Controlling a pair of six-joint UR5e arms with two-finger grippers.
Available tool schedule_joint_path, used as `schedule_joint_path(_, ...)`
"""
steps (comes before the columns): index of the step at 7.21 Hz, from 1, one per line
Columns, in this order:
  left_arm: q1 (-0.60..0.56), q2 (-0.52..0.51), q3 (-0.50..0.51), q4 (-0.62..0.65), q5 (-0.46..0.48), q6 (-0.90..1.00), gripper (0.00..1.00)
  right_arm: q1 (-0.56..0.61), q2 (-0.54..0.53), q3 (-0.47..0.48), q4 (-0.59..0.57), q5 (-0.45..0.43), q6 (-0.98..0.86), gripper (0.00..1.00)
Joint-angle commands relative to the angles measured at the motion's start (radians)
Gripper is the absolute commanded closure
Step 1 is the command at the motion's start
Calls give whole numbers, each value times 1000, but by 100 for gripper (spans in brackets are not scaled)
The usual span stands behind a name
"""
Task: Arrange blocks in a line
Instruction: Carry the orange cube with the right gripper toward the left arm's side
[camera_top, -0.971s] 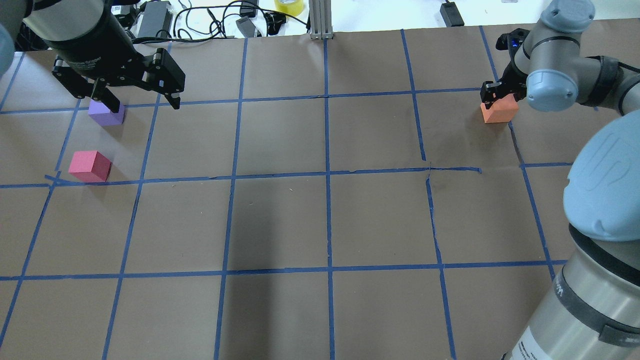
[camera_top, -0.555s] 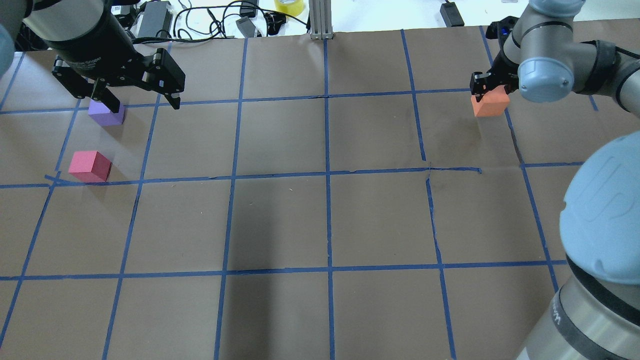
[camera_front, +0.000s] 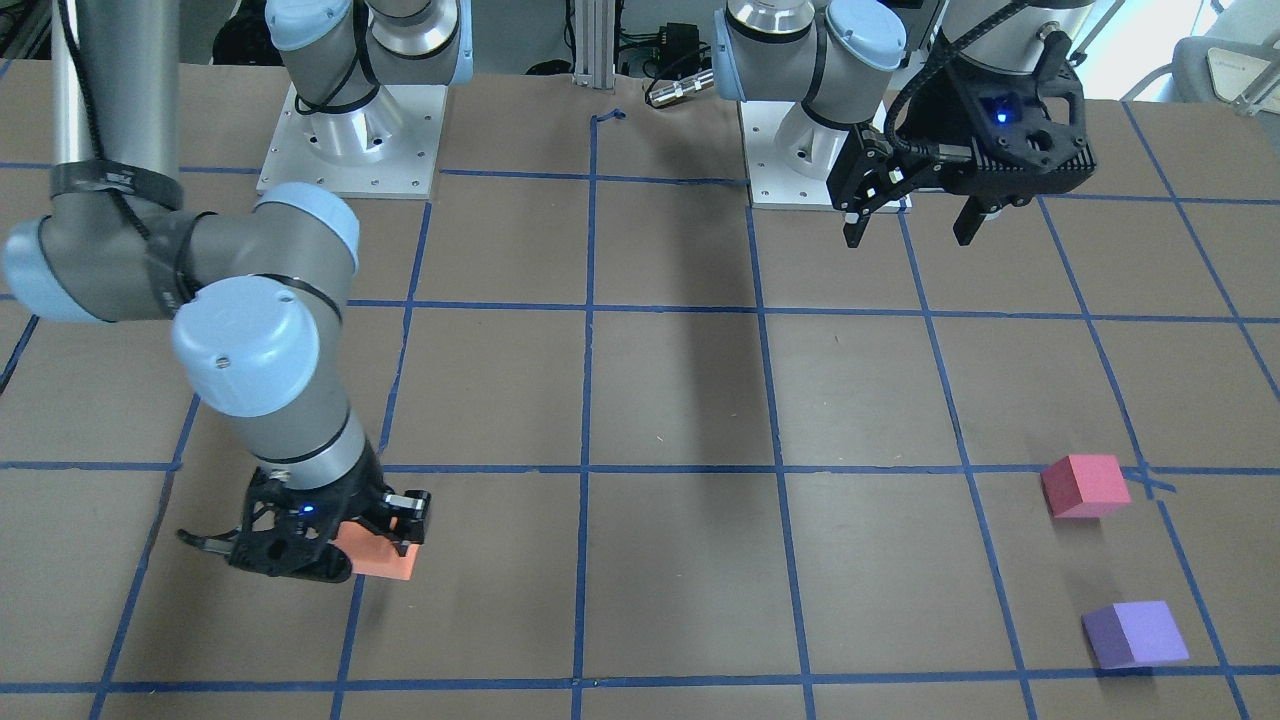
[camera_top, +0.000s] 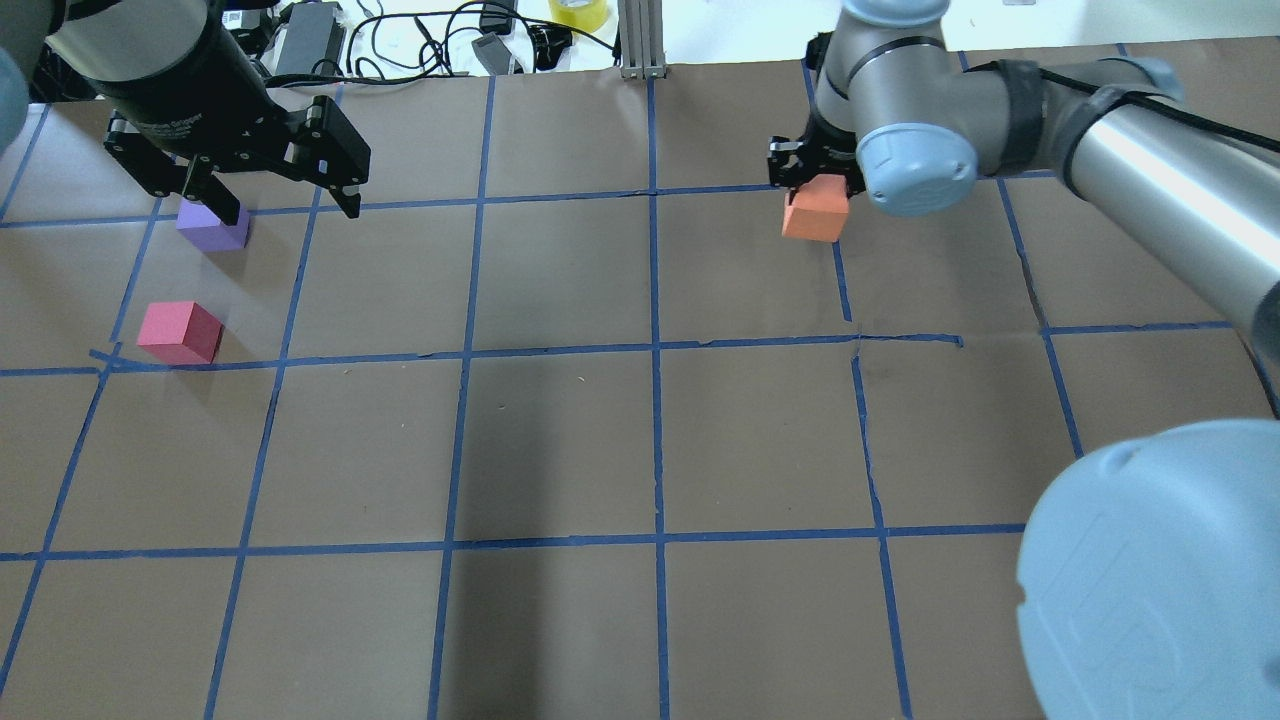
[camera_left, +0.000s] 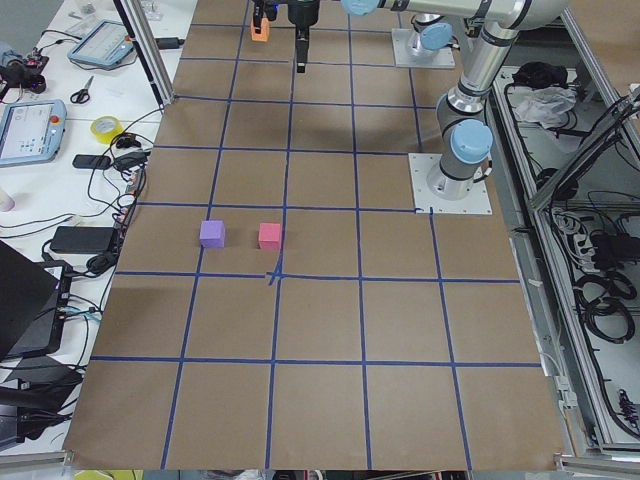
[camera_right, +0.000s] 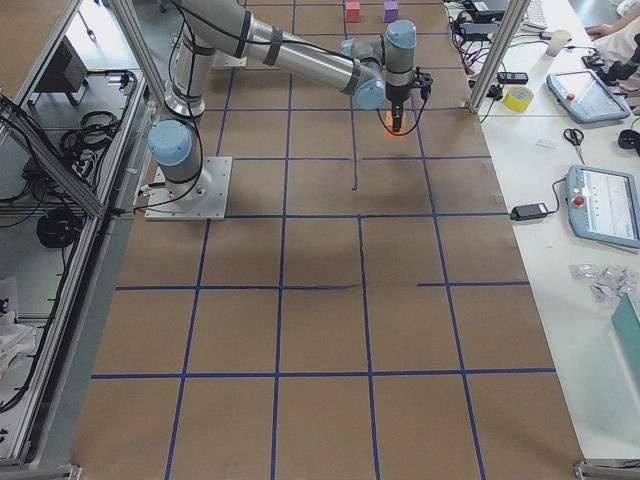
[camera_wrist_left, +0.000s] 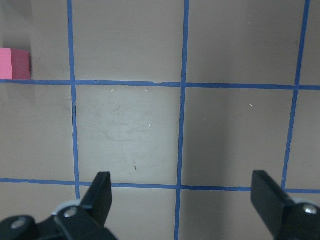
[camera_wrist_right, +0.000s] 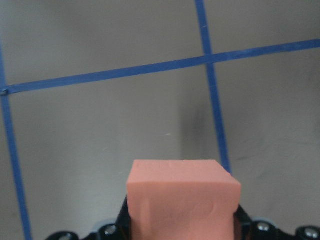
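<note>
Toward the upper right of the overhead frame, our right gripper (camera_top: 812, 190) is pinching the small orange foam cube (camera_top: 815, 222) between its fingers, low over the brown paper-covered table (camera_top: 560, 440). The cube is clearing the paper. At the far left of that frame, the small pinkish-red foam cube (camera_top: 180, 332) and the small purple foam cube (camera_top: 213, 228) are sitting near each other, not touching. Our left gripper (camera_top: 290, 205) is hanging at the upper left with its fingers spread wide, gripping nothing. We are judging the task as barely begun. The orange cube is sitting well apart from the other two, so no line is forming yet. Bringing it across and setting it in a row with the pair is all remaining.
</note>
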Motion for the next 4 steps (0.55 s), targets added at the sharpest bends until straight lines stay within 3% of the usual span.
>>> schedule_joint_path(1,0,-1,-1,0,0,0,0,156,78,-66,-1,5,187,93)
schedule_joint_path(4,0,-1,-1,0,0,0,0,213,132,-127,2,16,269,93)
